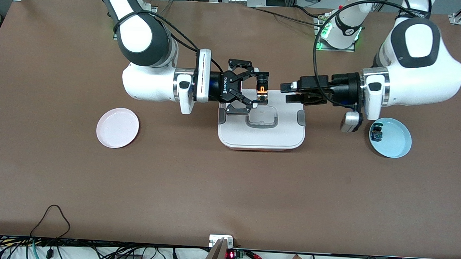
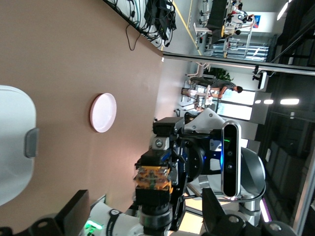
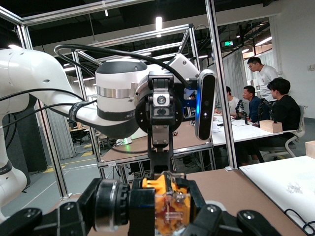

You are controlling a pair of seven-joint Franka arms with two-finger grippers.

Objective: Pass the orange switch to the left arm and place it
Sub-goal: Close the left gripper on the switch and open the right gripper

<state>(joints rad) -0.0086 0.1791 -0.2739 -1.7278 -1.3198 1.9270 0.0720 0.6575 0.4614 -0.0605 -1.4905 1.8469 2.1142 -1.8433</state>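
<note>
A robotics lab, clearly: two white arms [image 1: 149, 46] work a brown worktop [image 1: 228, 190] framed by aluminium posts [image 3: 216, 83], cables [image 1: 51, 215] trailing along its edge, and people seated at a desk [image 3: 275, 108] under strip lights [image 3: 158, 22].

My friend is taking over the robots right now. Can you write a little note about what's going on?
Right gripper: shut on the orange switch, up in the air over the box.
Left gripper: close by over the box edge, holding nothing.
Blue plate holds a blue-and-black switch; pink plate is toward the right arm's end.
Done: pickup.
Left: hand over, then place the switch.
</note>
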